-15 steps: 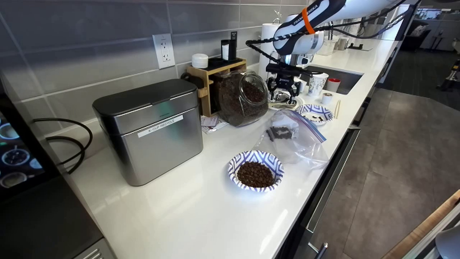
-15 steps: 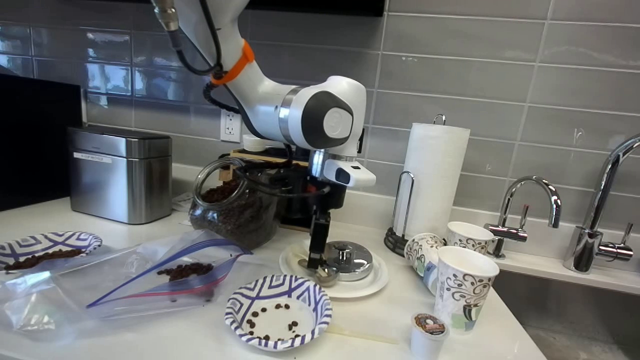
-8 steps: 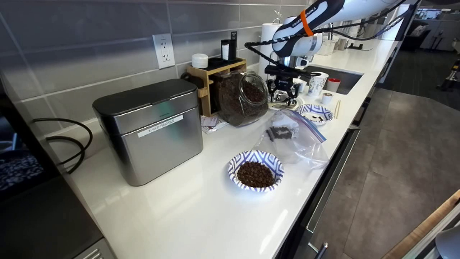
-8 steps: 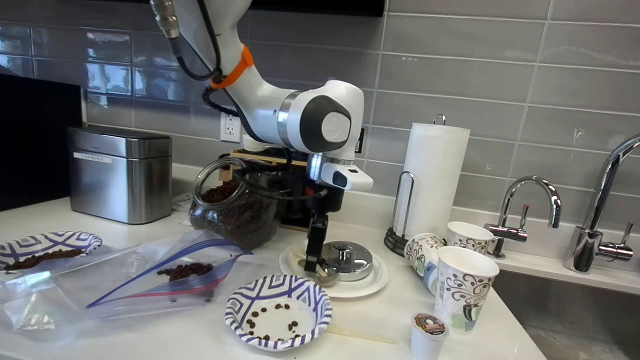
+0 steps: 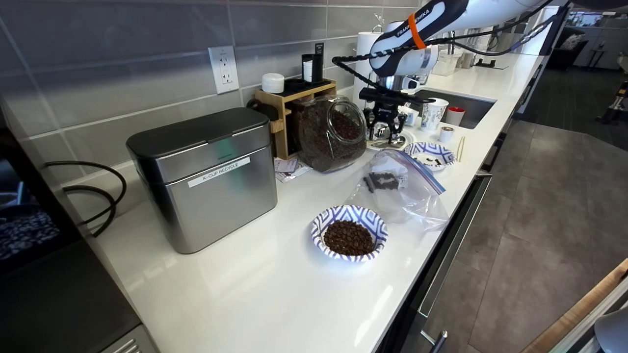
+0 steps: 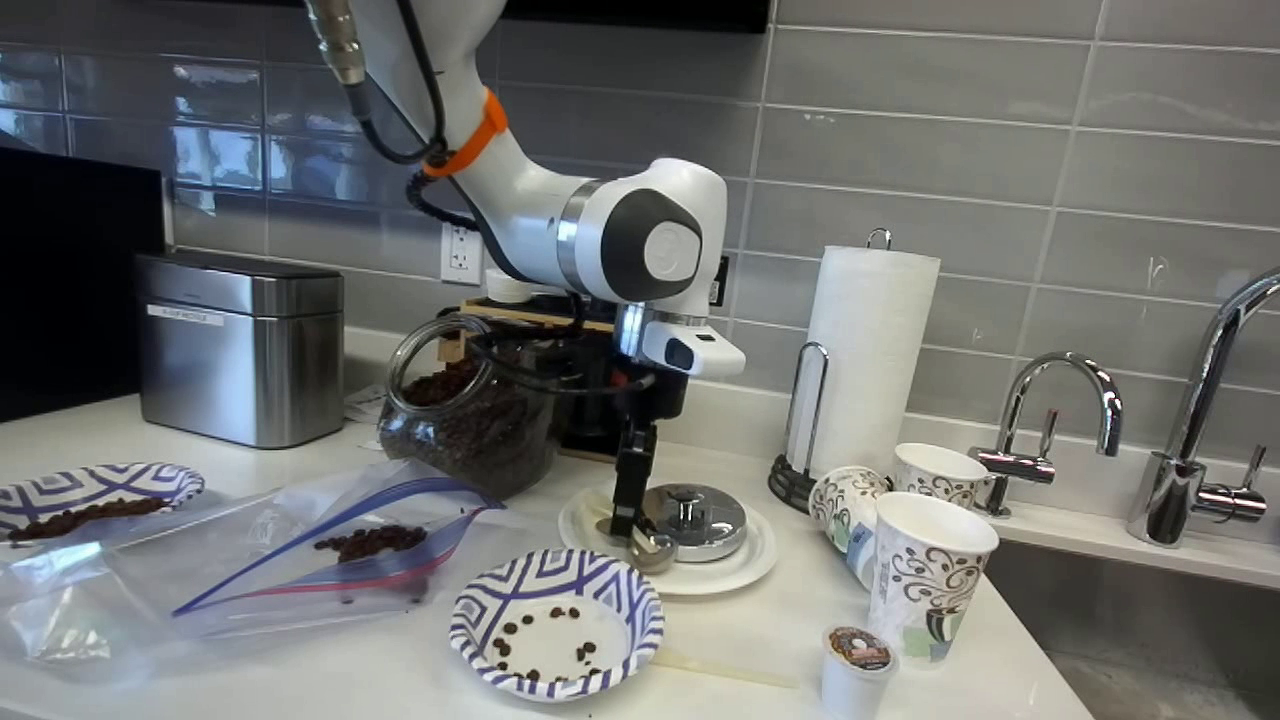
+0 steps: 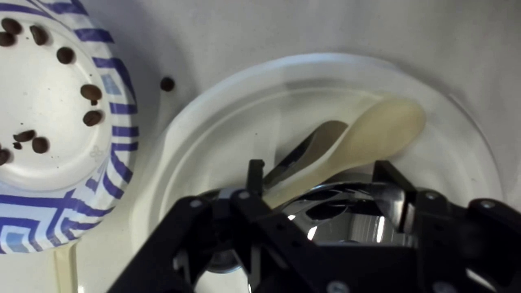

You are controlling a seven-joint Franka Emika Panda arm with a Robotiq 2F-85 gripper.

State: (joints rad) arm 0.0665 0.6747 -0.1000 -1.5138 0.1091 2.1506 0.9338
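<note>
My gripper (image 7: 321, 173) points down, open, low over a white plate (image 7: 228, 110) on the counter. In the wrist view a cream spoon (image 7: 378, 126) and a darker spoon (image 7: 325, 138) lie side by side on the plate. Their handles run toward the left fingertip. A shiny metal lid (image 6: 693, 522) with a knob lies on the plate; it shows under the jaws in the wrist view (image 7: 350, 224). A rounded metal bowl of a utensil (image 6: 653, 552) shows beside the gripper (image 6: 625, 525) in an exterior view. I cannot tell whether the fingers touch anything.
A patterned bowl (image 6: 556, 640) with several coffee beans stands in front of the plate. Nearby are a zip bag (image 6: 300, 560), a glass jar of beans (image 6: 470, 430), a paper towel roll (image 6: 865, 360), paper cups (image 6: 930, 570), a coffee pod (image 6: 858, 670) and a steel bin (image 5: 211, 181).
My gripper has shifted slightly, toward the jar and bin side, staying over the plate. The objects on the counter have not visibly moved.
</note>
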